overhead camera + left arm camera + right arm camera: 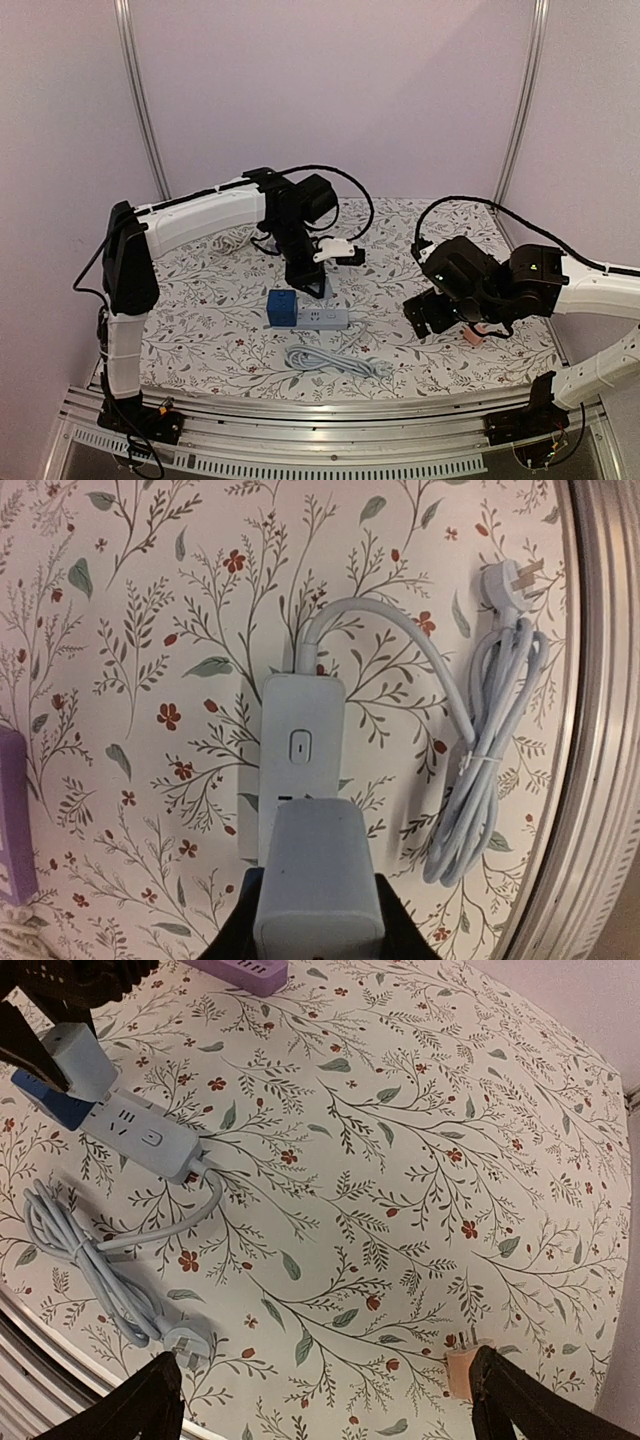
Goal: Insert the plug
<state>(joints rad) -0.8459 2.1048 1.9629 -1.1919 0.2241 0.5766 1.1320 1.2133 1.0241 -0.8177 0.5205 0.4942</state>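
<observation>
A white power strip (328, 318) lies on the flowered cloth, with a blue cube adapter (282, 307) on its left end. My left gripper (308, 283) is shut on a pale grey plug block (318, 880) and holds it right over the strip (300, 730), next to the blue adapter (48, 1102). Its pins are not in the socket. The grey plug also shows in the right wrist view (85, 1060). My right gripper (330, 1400) is open and empty, well above the cloth. A small pink plug (461, 1371) lies beside its right finger (530, 1405).
The strip's coiled white cable (490, 770) and its wall plug (512, 580) lie near the table's metal front edge (600, 730). A purple power strip (250, 970) lies farther back. The pink plug also shows in the top view (472, 338).
</observation>
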